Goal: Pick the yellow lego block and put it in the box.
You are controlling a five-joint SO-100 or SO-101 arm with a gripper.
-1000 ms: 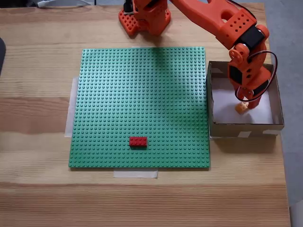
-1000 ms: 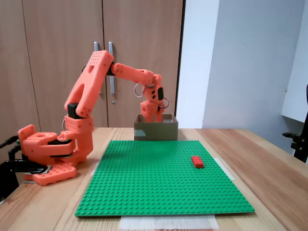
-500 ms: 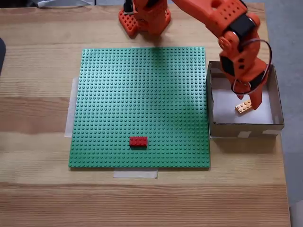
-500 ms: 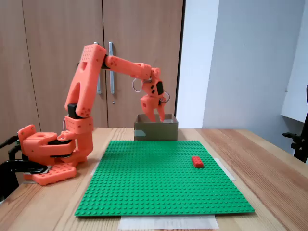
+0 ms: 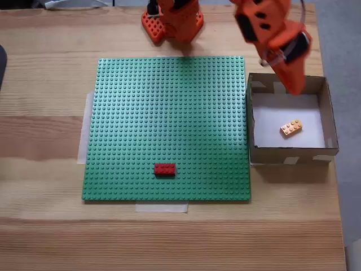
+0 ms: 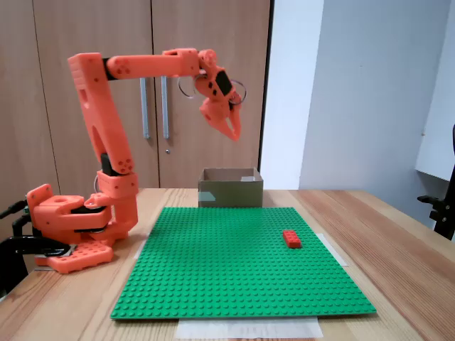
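Fixed view from above: yellow lego block (image 5: 291, 127) lying flat on the white floor of the box (image 5: 252, 121), a little toward five o'clock from the floor's centre, tilted against the walls, touching none of them. Gripper (image 5: 293, 84) over the box's twelve-o'clock wall, well apart from the block, carrying nothing; whether parted or closed, cannot tell from this angle, being seen end-on. Fixed view from the side: gripper (image 6: 233, 129) high above the box (image 6: 229, 190), fingers pointing down toward five o'clock, nothing between them, and too close together on screen to read the gap. Red brick (image 5: 164, 168) seated on the green baseplate (image 5: 169, 101) near its six-o'clock edge, untouched and no part of the job. Judged from this: placing done, only the retreat left. To do that well: rise straight before swinging toward the base at eleven o'clock in the view from above, clear of the cardboard rim so as not to nudge the light box; no dip back toward the block; slow travel so the cable loops near the wrist catch nothing.
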